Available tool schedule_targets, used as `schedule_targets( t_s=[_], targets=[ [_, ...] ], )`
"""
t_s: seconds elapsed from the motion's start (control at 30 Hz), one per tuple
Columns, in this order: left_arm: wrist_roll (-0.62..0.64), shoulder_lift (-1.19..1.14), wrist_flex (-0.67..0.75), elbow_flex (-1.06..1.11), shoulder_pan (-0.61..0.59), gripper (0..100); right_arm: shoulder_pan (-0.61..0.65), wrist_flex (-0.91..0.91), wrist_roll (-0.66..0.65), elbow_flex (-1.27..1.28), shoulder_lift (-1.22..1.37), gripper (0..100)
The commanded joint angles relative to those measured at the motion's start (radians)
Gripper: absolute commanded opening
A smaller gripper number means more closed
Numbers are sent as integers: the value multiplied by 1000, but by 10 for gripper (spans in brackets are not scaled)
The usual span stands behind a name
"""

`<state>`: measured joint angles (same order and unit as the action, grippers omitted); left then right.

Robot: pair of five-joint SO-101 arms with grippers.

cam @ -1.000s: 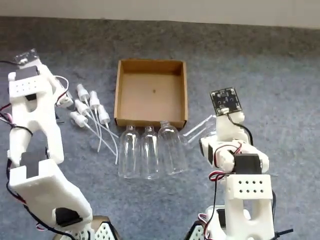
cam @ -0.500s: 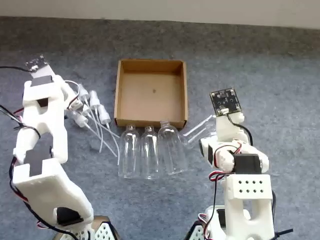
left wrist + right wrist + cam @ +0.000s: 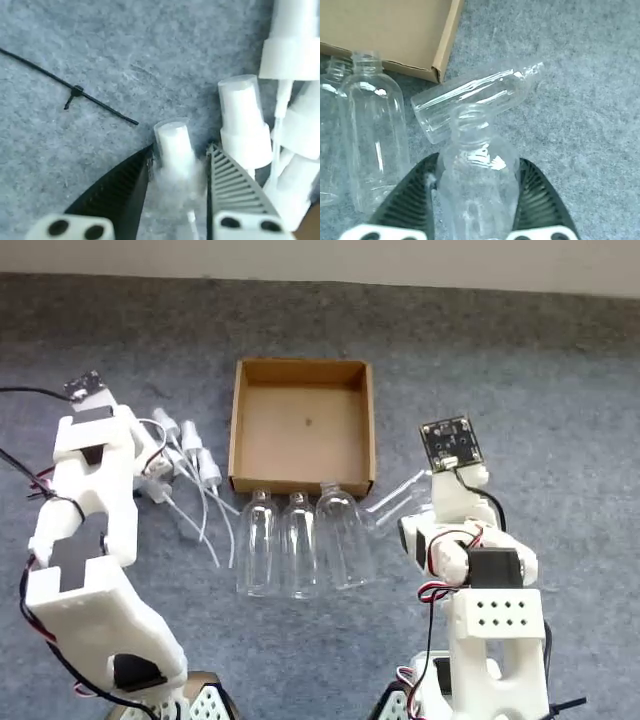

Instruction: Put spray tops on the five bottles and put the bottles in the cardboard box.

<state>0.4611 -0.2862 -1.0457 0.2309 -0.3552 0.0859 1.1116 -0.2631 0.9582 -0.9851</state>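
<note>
Currently the small white plastic spray top (image 3: 175, 150) lies on the grey carpeted desk (image 3: 520, 360) between the left gripper's (image 3: 181, 149) parted jaws, long axis along them, cap outward (left wrist view); high view places it left of the brown cardboard box (image 3: 235, 425); right gripper's (image 3: 477, 162) jaws clamp a clear plastic bottle (image 3: 477, 187).

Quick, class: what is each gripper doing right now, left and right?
Left gripper: open, jaws either side of a white spray top, not clamped.
Right gripper: shut on a clear bottle.
</note>
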Motion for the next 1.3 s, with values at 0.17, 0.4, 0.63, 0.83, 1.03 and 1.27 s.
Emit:
schedule_targets(
  t_s=[0.17,0.4,0.63,0.83,1.03,1.27],
  targets=[
    [3,25,46,19,22,40,4,-16,3,-8,-18,5],
    [0,130,-72,-42,22,38,4,59,0,-48,-19,5],
    [-127,381,-276,-226,22,42,59,61,-54,-179,-10,5],
    [-279,631,-353,-397,35,38,285,51,-48,-266,-10,5],
    [-282,898,-345,-460,128,38,444,-220,-48,-259,-10,5],
    [-278,1033,-264,-426,378,37,449,-325,-54,-74,-21,5]
  ],
)
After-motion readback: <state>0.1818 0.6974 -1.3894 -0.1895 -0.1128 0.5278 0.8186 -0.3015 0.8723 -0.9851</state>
